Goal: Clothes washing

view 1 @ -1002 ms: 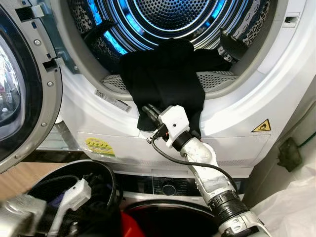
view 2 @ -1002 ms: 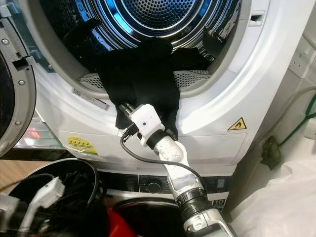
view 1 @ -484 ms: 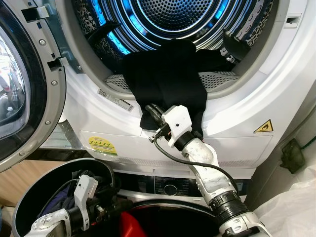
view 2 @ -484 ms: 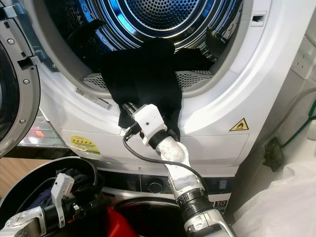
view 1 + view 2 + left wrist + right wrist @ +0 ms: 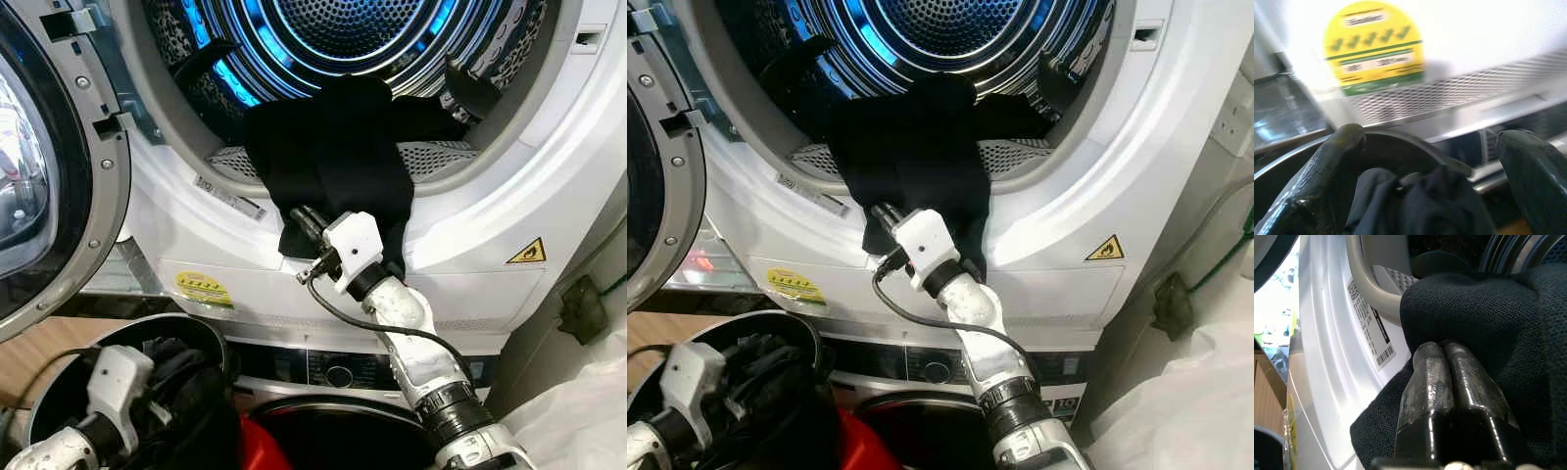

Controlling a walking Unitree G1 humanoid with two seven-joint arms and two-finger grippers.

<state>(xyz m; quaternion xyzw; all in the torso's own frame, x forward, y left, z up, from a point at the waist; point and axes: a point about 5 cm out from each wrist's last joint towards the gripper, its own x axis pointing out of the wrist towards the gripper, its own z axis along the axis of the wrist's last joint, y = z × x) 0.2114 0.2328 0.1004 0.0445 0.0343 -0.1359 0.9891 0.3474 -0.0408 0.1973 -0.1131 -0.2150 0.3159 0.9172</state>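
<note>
A black garment (image 5: pixel 338 147) hangs out of the blue-lit drum (image 5: pixel 343 29), draped over the door rim of the white machine (image 5: pixel 470 215). My right gripper (image 5: pixel 1442 352) is shut, its tips pressed against the garment's lower hem; no cloth shows between the fingers (image 5: pixel 1425 382). My left gripper (image 5: pixel 1425 161) is open above dark clothes (image 5: pixel 1415 200) in a round black basket (image 5: pixel 59 377) at the lower left. The left arm's white wrist housing (image 5: pixel 113 377) sits over the basket.
The machine's round door (image 5: pixel 49 176) stands open at the left. A second machine with a control knob (image 5: pixel 340 376) lies below, with something red (image 5: pixel 265 446) at its opening. A white plastic bag (image 5: pixel 578 411) fills the lower right corner.
My left arm has shifted left over the basket, now with dark clothes between its open fingers. The right gripper stays shut at the garment's hem.
</note>
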